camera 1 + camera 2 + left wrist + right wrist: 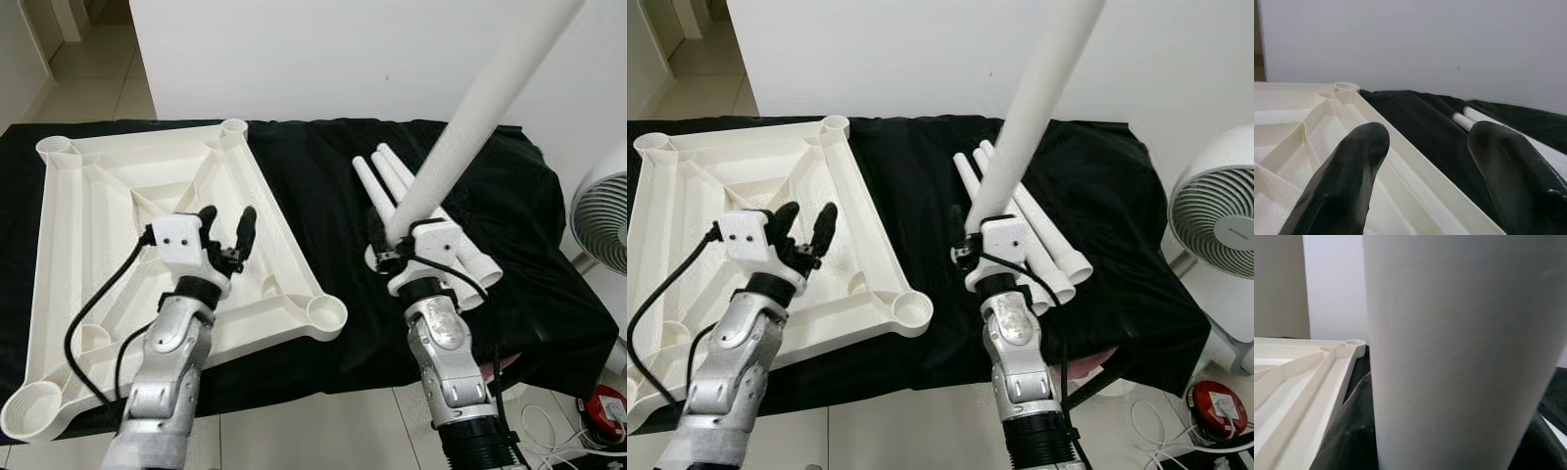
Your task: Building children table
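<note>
On the black cloth (323, 176) that covers the work surface lies the white table top (147, 245), turned underside up so that its ribs and its four round corner sockets face upward; judged from the task, it is laid this way to receive the legs. The nearest right-hand socket (325, 313) is open, with nothing in it.

To the right of the top, well apart from it, the spare legs (392, 176) lie side by side on the cloth, within reach of the right arm.

The right gripper (392, 257) is clamped on one white leg (460, 127) near its lower end and holds it raised, tilted up and away to the right. Its upper end runs out of the picture, so its full length cannot be stated. In the right wrist view the leg (1459, 352) blocks the fingers, and how they seat on it cannot be made out.

The left gripper (227, 235) hovers over the right half of the top with its fingers (1347, 181) spread apart and nothing between them, presumably ready to steady the top. It does not touch the plastic.

A white fan (602, 220) stands at the right edge, partly cut off.
</note>
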Tool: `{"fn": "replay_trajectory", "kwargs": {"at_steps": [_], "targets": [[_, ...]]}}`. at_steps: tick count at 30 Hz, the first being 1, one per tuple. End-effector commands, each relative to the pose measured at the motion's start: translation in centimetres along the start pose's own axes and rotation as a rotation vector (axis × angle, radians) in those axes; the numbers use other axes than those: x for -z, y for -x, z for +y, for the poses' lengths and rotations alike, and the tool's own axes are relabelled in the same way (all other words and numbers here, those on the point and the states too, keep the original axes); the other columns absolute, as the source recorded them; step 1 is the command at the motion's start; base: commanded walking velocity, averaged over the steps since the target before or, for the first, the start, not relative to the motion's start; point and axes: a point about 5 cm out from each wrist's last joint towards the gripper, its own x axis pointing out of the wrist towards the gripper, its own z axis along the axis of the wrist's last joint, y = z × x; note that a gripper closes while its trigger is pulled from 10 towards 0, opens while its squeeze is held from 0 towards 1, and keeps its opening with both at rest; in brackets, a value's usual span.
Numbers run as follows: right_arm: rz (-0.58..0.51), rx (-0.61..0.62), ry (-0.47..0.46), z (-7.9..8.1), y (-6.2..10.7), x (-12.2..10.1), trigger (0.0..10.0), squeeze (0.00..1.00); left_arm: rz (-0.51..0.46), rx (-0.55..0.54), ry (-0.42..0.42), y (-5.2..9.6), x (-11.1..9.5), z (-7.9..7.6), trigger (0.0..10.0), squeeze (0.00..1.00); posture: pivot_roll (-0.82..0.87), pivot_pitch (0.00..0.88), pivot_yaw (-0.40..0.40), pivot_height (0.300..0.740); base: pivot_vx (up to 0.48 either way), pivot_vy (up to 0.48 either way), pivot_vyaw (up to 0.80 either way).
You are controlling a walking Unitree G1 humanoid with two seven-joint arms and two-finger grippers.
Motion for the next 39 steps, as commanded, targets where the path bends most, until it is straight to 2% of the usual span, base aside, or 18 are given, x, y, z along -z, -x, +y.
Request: {"fn": "replay_trajectory", "kwargs": {"at_steps": [1,8,10,13,20,25,29,34,35,39], "targets": [[0.032,-0.002,0.016,-0.2,-0.1,0.5,10.0,0.00,0.078,0.363,0.006,0.7,1.0,-2.5,10.0,0.00,-0.04,0.000,-0.037,0.740,0.000,0.000,0.00],[0.057,0.002,0.017,-0.4,-0.2,0.8,10.0,0.00,0.113,0.436,-0.038,1.0,1.4,-2.9,10.0,0.00,-0.04,0.000,-0.032,0.740,0.000,0.000,0.00],[0.096,0.003,0.019,-0.6,-0.5,1.3,10.0,0.00,0.163,0.541,-0.121,1.3,2.0,-3.4,10.0,0.00,-0.05,0.000,-0.022,0.740,0.000,0.000,0.00],[0.136,-0.105,0.050,-0.3,-0.9,2.0,10.0,0.00,0.186,0.604,-0.173,1.3,2.2,-3.7,10.0,0.00,-0.06,0.000,-0.017,0.740,0.000,0.000,0.00],[0.146,-0.178,0.040,0.1,-1.1,2.4,10.0,0.00,0.209,0.638,-0.198,1.5,2.5,-3.8,10.0,0.00,-0.07,0.000,-0.011,0.740,0.000,0.000,0.00],[0.152,-0.207,0.027,0.3,-1.8,2.7,10.0,0.00,0.292,0.732,-0.244,2.5,3.5,-3.5,10.0,0.00,-0.06,0.000,-0.015,0.740,0.000,0.000,0.00],[0.148,-0.212,0.035,0.3,-2.1,2.7,10.0,0.00,0.407,0.808,-0.301,3.3,4.7,-2.8,10.0,0.00,-0.06,0.000,-0.014,0.740,0.000,0.000,0.00],[0.148,-0.219,0.051,0.2,-2.2,2.7,10.0,0.00,0.480,0.828,-0.349,3.4,5.6,-2.3,10.0,0.00,-0.06,0.000,-0.010,0.740,0.000,0.000,0.00],[0.146,-0.215,0.053,0.1,-2.3,2.7,10.0,0.00,0.533,0.841,-0.367,3.6,6.2,-2.0,10.0,0.00,-0.07,0.000,0.003,0.740,0.000,0.000,0.00],[0.141,-0.208,0.059,-0.1,-2.3,2.7,10.0,0.00,0.601,0.862,-0.398,3.3,7.0,-1.3,10.0,0.00,-0.09,0.000,0.019,0.740,0.000,0.000,0.00]]}}
